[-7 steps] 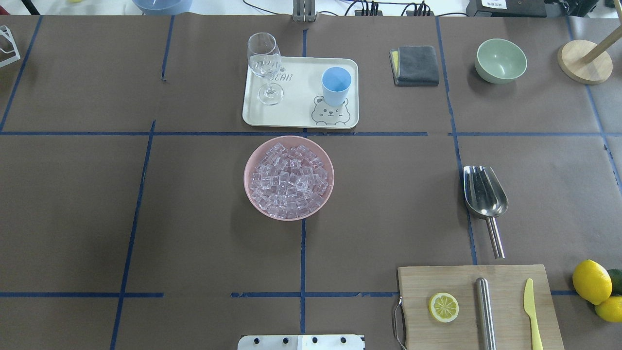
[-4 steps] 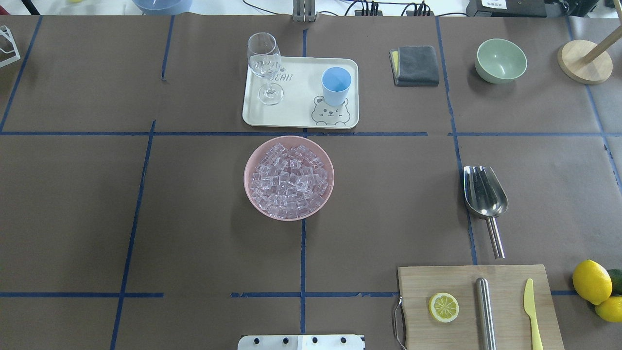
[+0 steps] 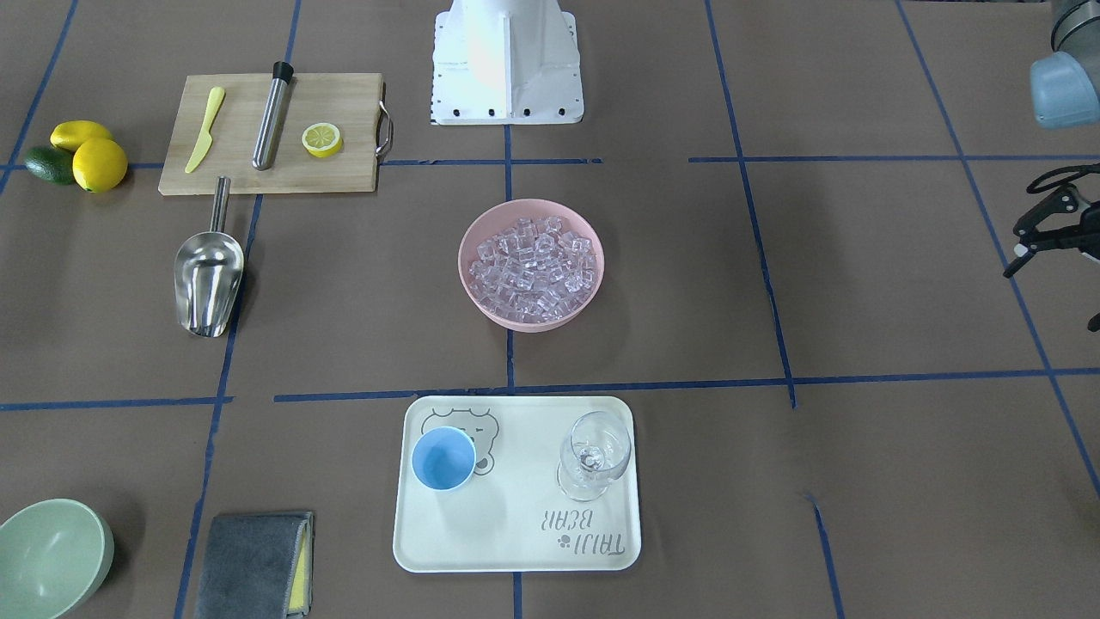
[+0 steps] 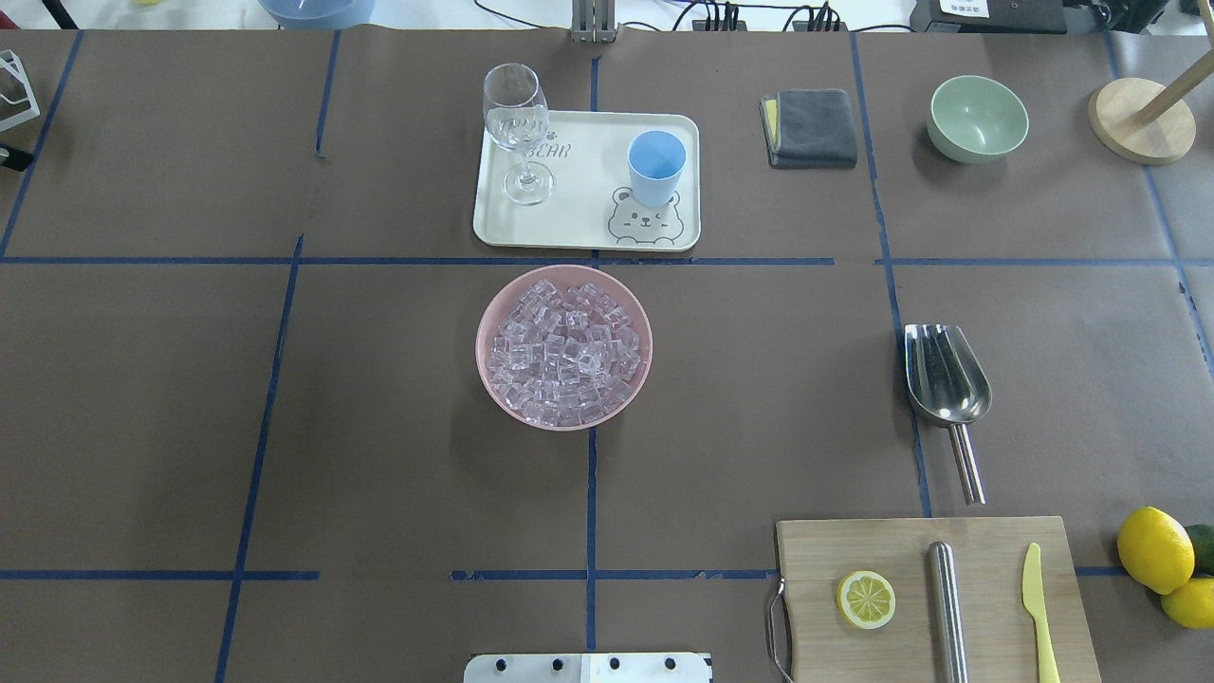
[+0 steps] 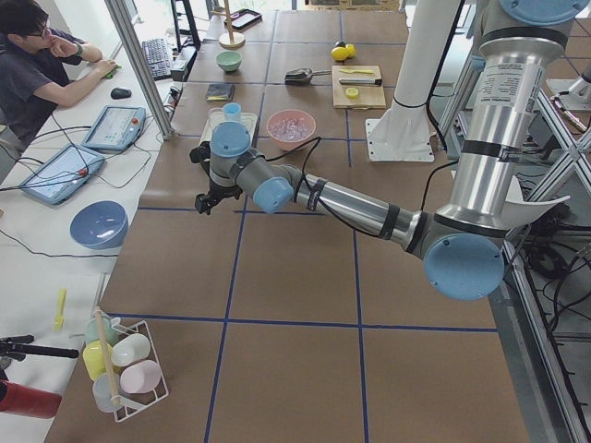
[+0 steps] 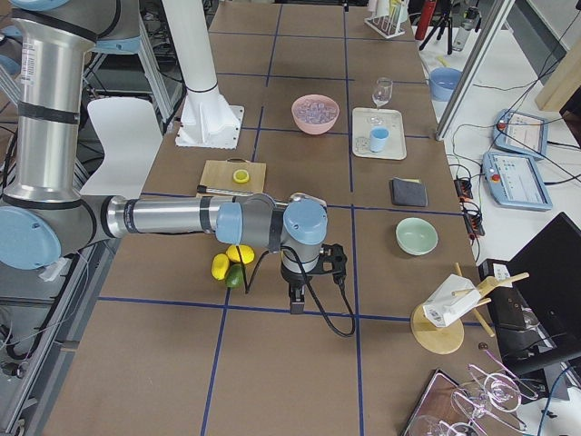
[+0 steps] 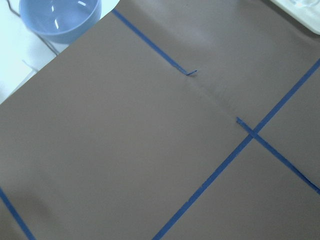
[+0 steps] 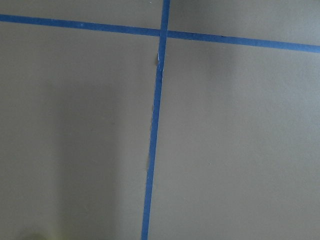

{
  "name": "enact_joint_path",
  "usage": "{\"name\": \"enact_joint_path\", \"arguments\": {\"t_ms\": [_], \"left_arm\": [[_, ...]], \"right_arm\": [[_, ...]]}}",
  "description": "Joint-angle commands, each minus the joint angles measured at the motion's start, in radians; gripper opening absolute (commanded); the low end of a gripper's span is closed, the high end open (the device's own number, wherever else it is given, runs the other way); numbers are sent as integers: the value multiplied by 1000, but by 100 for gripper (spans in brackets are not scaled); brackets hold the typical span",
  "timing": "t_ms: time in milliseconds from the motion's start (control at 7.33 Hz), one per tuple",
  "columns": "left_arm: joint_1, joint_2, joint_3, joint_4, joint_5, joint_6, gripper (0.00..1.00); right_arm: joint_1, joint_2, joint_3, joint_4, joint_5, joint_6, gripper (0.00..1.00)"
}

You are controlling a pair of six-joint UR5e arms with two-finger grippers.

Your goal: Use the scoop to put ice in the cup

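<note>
Left claw [image 4: 8, 157] newly over table [image 4: 142, 427] edge

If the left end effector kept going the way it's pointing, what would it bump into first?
Probably just the table. The left end effector points downward, and its wrist view shows bare brown table with blue tape lines ahead. How far above it hangs is unclear.

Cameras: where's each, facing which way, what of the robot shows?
Front-facing: across the table, steeply down toward the robot; base on top, left arm at right edge.
Overhead: behind the robot, forward and down; base at bottom.
Exterior left: table's left end, along it; left arm near.
Exterior right: table's right end; right arm near.
Left wrist: down on taped paper; no body.
Right wrist: down on tape cross; no body.
Shared: front-facing and overhead both hold ice, scoop, cup.
</note>
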Motion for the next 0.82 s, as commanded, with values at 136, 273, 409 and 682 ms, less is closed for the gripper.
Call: {"name": "enact_joint_path", "arguments": {"t_ms": [136,273,409,682], "left_arm": [[85,-3,46,-209,0,-15,100],[181,-17,54,-256,8,-31,100],[261,-47,56,-303,8,-37,100],[371,-90,84,-352,6,-34,100]], "right_arm": [[-13,1,1,0,7,0,100],[-16,3,1,0,7,0,100],[-19,12,-1,0,8,0,100],[-22,15,-1,0,11,2,100]]}}
